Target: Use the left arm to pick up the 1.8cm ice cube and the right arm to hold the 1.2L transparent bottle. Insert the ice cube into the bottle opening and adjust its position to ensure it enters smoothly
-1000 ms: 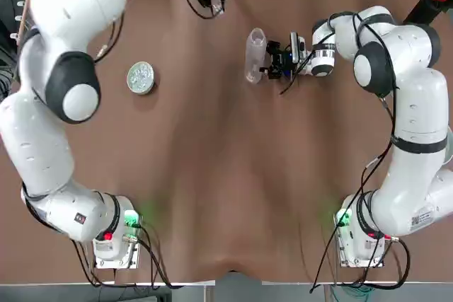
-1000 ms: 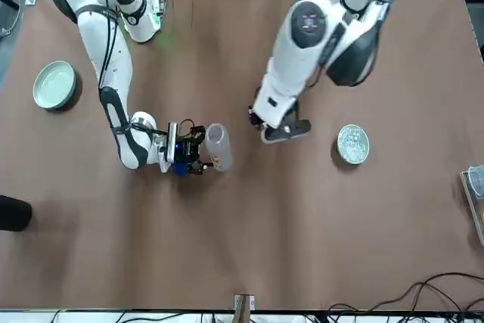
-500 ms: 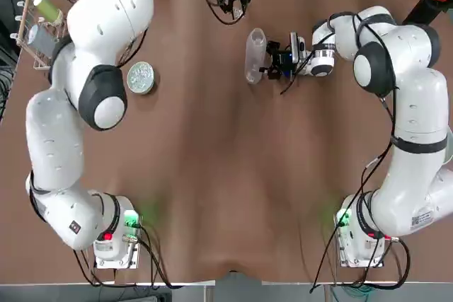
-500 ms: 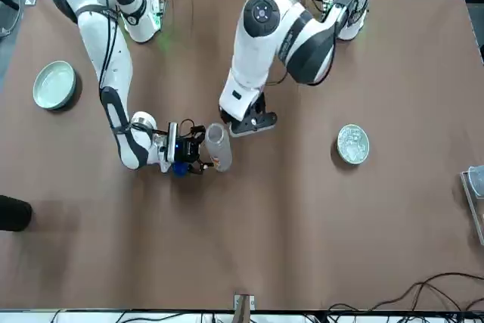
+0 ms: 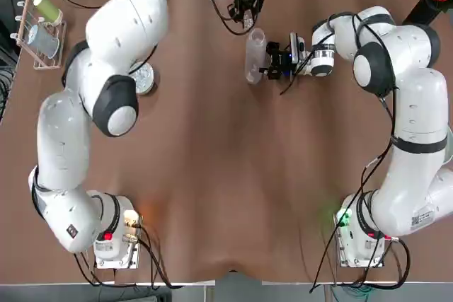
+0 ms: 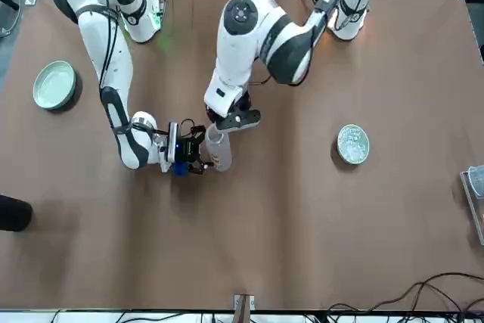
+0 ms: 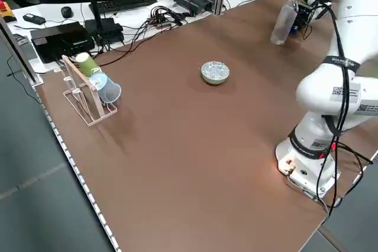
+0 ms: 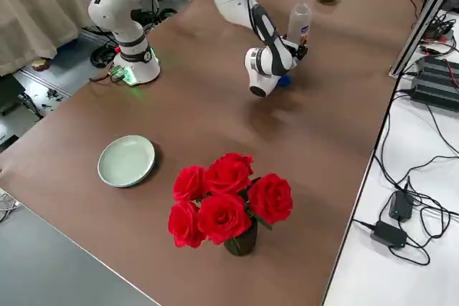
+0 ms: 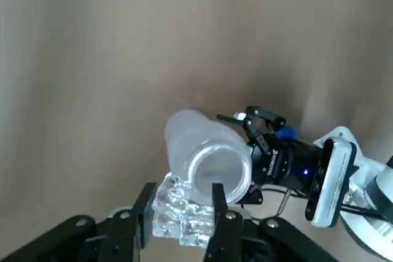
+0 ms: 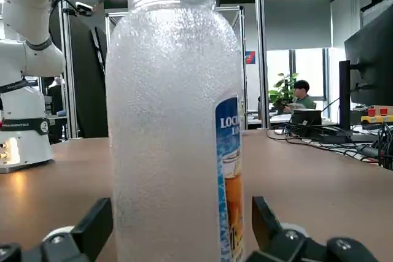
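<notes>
The transparent bottle (image 5: 253, 58) stands upright at the table's far middle, clear with a small printed label (image 10: 228, 176). My right gripper (image 5: 271, 64) lies low beside it, shut on the bottle's lower body, one finger (image 10: 92, 228) on each side. My left gripper (image 5: 245, 18) hangs just above and beside the bottle opening (image 9: 219, 173), shut on the ice cube (image 9: 175, 219), a whitish translucent lump between its fingers (image 9: 222, 210). The cube sits at the rim's edge, outside the mouth.
A small blue cap (image 9: 284, 132) lies on the table under my right wrist. A silvery dish of ice (image 6: 352, 144) stands at the left. A pale green bowl (image 8: 127, 160) and red roses (image 8: 229, 202) are at the right; a cup rack (image 7: 88, 90) is far left.
My left arm has swung in from the far left and brought its gripper over the bottle's mouth. The right arm and the bottle have not moved.
</notes>
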Robot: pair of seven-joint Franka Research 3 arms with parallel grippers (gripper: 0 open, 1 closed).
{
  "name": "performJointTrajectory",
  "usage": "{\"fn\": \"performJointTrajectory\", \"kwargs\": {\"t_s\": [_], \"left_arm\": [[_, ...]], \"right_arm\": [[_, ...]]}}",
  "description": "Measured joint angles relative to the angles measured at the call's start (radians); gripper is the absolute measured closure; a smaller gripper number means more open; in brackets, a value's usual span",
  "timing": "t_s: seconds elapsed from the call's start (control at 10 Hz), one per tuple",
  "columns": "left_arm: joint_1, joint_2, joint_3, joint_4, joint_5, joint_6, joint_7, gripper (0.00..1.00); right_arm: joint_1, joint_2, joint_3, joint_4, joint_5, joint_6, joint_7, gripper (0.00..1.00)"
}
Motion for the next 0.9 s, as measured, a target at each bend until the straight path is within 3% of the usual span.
{"fn": "performJointTrajectory", "kwargs": {"t_s": [0.2,0.9], "left_arm": [[-0.037,0.017,0.026,0.001,0.0,0.051,-0.018,0.59],[-0.039,0.053,0.04,0.002,0.0,0.128,-0.019,0.59]], "right_arm": [[0.003,0.0,0.0,0.0,0.0,0.0,0.0,0.0],[0.006,0.0,0.0,0.0,0.0,0.0,-0.001,0.0]]}}
